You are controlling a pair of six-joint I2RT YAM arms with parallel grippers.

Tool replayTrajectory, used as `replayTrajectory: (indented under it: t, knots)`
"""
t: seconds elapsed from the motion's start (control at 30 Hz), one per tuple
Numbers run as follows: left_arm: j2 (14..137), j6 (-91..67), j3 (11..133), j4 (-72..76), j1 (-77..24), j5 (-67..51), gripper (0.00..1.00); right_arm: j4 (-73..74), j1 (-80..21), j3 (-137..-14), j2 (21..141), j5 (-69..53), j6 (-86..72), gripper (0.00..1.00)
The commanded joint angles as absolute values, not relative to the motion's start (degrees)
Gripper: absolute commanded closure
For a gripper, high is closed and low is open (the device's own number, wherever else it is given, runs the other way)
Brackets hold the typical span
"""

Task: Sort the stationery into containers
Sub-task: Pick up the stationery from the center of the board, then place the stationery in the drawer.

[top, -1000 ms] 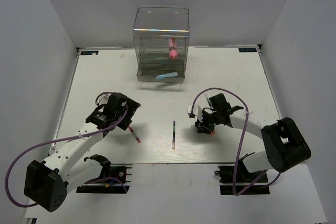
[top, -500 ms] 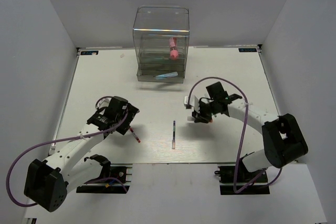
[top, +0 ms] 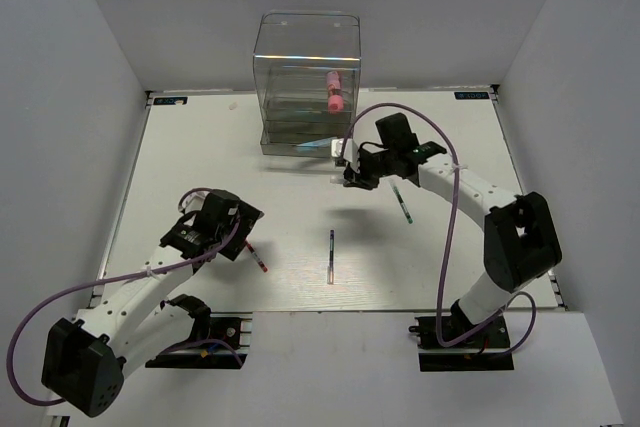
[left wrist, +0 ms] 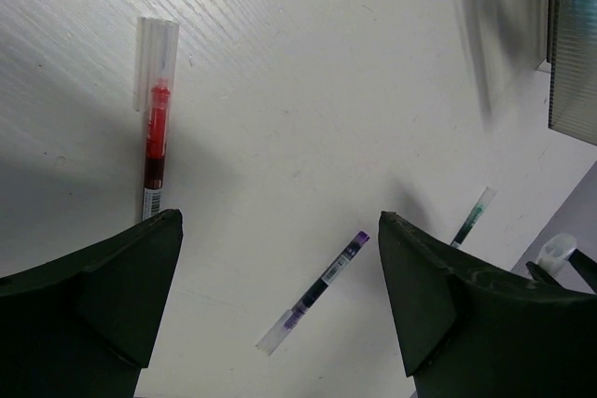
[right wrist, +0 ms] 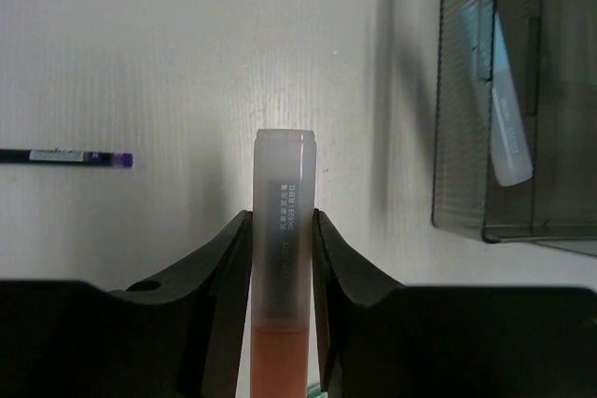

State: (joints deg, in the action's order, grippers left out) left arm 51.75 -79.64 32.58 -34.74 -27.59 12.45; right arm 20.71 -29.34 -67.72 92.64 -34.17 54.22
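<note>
Probably a robotics lab test cell. A white table (top: 200,147) is boxed in on three sides by plain white walls (top: 80,67). Two arms (top: 150,282) are clamped to black mounts (top: 195,332) at its near edge, and purple cables (top: 449,247) loop from them.

A white table (top: 200,147) is being enclosed by plain pale walls: a far wall (top: 200,7), a left wall (top: 60,97) and a right wall (top: 585,67). It is being lit evenly from above, and only soft shadows are being thrown. Fine wood grain is being shown on its top. A small dark label (top: 170,100) is being carried at its far left corner, a second label (top: 472,96) at its far right.
</note>
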Motion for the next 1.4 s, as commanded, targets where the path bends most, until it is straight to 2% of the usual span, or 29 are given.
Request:
replayTrajectory:
  t: [0.0, 0.33, 0.57, 0.77, 0.83, 1.0, 1.1, 1.27, 1.37]
  knots:
    - [50.6, -78.5, 32.3, -35.2, -27.8, 12.9, 0.05, 15.0, -30.3, -71.3, 93.7, -35.7, 52.9, 0.95]
    - [56.2, -73.9, 34.0, -33.9, -27.8, 12.4, 0.05, 4.0, -30.8, -82.1, 101.7, -32.3, 48.0, 0.95]
    - [60.4, -72.8, 35.7, -36.4, -27.8, 12.4, 0.05, -4.5, -30.8, -84.1, 107.4, -31.6, 50.1, 0.95]
    - [60.4, -72.8, 35.2, -36.9, -27.8, 13.4, 0.05, -7.8, -30.9, -90.4, 114.2, -30.6, 52.1, 0.95]
    - [60.4, -72.8, 34.5, -36.9, -27.8, 13.4, 0.05, -9.1, -30.8, -92.2, 117.3, -29.3, 52.6, 0.91]
    - [61.4, -72.8, 34.5, -37.4, -27.8, 13.4, 0.05, -9.8, -30.6, -95.4, 120.8, -27.2, 53.6, 0.47]
    - [62.7, -72.8, 34.5, -37.4, -27.8, 13.4, 0.05, -9.1, -30.6, -94.5, 120.3, -27.6, 53.3, 0.37]
    - [64.5, -72.3, 34.5, -37.4, -27.8, 13.4, 0.05, -7.9, -30.2, -89.9, 115.4, -30.4, 49.6, 0.36]
    - [66.0, -72.2, 34.5, -36.8, -27.8, 13.4, 0.06, -8.0, -30.1, -85.3, 110.4, -32.0, 45.7, 0.41]
